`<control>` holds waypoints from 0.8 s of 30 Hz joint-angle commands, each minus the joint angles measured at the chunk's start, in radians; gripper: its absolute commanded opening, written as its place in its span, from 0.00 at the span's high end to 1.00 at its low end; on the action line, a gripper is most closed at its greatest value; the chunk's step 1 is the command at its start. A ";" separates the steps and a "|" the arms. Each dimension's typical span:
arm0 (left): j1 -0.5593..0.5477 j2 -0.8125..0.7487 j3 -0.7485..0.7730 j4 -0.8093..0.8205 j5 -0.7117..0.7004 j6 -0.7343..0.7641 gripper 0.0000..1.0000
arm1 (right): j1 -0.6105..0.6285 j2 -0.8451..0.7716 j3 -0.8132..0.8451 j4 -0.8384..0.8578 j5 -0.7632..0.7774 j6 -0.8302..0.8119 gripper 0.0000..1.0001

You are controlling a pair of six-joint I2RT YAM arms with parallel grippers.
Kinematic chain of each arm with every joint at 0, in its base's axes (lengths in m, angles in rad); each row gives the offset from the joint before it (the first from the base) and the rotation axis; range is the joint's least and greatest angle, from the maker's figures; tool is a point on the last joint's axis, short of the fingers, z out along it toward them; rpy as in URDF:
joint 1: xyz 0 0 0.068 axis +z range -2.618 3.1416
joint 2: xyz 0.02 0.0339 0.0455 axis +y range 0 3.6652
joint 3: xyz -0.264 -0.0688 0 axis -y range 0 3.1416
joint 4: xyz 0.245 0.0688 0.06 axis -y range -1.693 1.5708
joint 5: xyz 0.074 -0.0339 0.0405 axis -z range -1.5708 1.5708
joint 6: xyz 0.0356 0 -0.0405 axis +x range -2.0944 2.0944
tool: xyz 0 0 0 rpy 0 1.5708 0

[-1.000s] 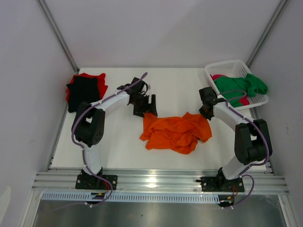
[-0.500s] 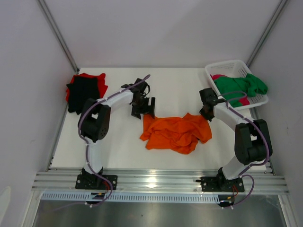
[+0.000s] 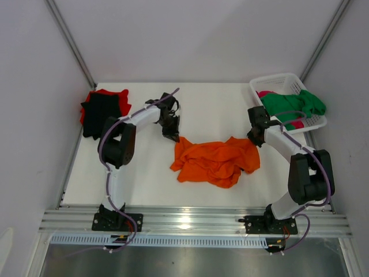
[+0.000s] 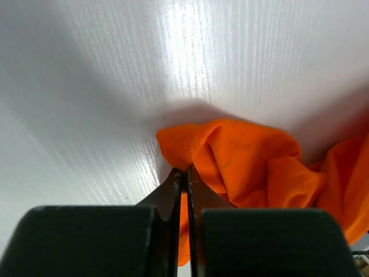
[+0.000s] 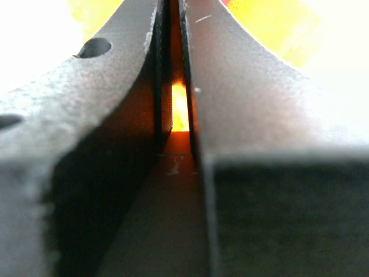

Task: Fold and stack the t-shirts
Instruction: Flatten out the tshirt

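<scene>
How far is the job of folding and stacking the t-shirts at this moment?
Looks done: the black t-shirt lies on the red t-shirt at the far left, seemingly folded. In hand: the orange t-shirt lies crumpled in the middle, with the left gripper and the right gripper each shut on its far edge. Left: the green t-shirt and the pink t-shirt wait in the basket.
</scene>
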 commanded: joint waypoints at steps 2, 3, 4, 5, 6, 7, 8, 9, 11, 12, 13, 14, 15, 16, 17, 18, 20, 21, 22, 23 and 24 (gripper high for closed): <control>0.007 0.015 0.049 -0.005 0.039 0.013 0.99 | -0.010 -0.042 -0.005 -0.010 0.021 -0.013 0.95; 0.007 0.015 0.047 -0.005 0.039 0.015 0.99 | -0.012 -0.042 -0.005 -0.010 0.019 -0.013 0.95; 0.007 0.010 0.049 -0.005 0.038 0.015 0.99 | -0.012 -0.043 -0.006 -0.009 0.019 -0.011 0.95; 0.007 0.008 0.046 -0.005 0.038 0.015 0.99 | -0.010 -0.043 -0.007 -0.007 0.019 -0.011 0.95; 0.007 0.007 0.046 -0.005 0.039 0.015 0.99 | -0.012 -0.043 -0.005 -0.005 0.018 -0.013 0.95; 0.008 -0.002 0.049 -0.007 0.041 0.019 0.99 | -0.012 -0.048 -0.005 0.005 0.016 -0.019 0.95; 0.008 -0.010 0.051 -0.016 0.039 0.022 0.99 | -0.010 -0.052 -0.006 0.014 0.018 -0.028 0.96; 0.008 -0.021 0.052 -0.016 0.041 0.025 0.99 | -0.009 -0.063 -0.010 0.031 0.019 -0.039 0.96; 0.008 -0.065 0.063 -0.016 0.030 0.036 0.99 | -0.003 -0.101 -0.026 0.108 0.035 -0.103 0.95; 0.008 -0.080 0.075 -0.018 0.015 0.041 0.99 | -0.001 -0.114 -0.026 0.129 0.039 -0.123 0.96; 0.010 -0.097 0.090 -0.019 0.009 0.051 0.99 | 0.001 -0.124 -0.026 0.169 0.041 -0.144 0.96; 0.010 -0.126 0.113 -0.022 0.003 0.056 0.99 | 0.001 -0.144 -0.020 0.186 0.041 -0.184 0.95; 0.014 -0.139 0.129 -0.036 -0.005 0.061 0.99 | -0.001 -0.151 -0.016 0.200 0.042 -0.203 0.95; 0.016 -0.151 0.144 -0.044 -0.019 0.067 0.99 | 0.001 -0.157 -0.011 0.229 0.042 -0.218 0.95; 0.016 -0.162 0.196 -0.054 -0.023 0.068 0.99 | -0.001 -0.167 -0.007 0.243 0.035 -0.253 0.95; 0.021 -0.177 0.218 -0.080 -0.030 0.070 0.99 | 0.001 -0.172 0.004 0.254 0.036 -0.266 0.95; 0.025 -0.191 0.301 -0.106 -0.051 0.076 0.99 | 0.001 -0.183 0.018 0.280 0.038 -0.289 0.95; 0.028 -0.205 0.322 -0.132 -0.060 0.079 0.99 | 0.001 -0.193 0.033 0.295 0.039 -0.315 0.95; 0.030 -0.211 0.366 -0.145 -0.069 0.084 0.99 | 0.001 -0.197 0.041 0.301 0.041 -0.329 0.95; 0.031 -0.219 0.405 -0.156 -0.091 0.087 0.99 | 0.001 -0.200 0.052 0.307 0.045 -0.341 0.95; 0.033 -0.225 0.423 -0.168 -0.105 0.090 1.00 | 0.002 -0.207 0.061 0.312 0.048 -0.368 0.95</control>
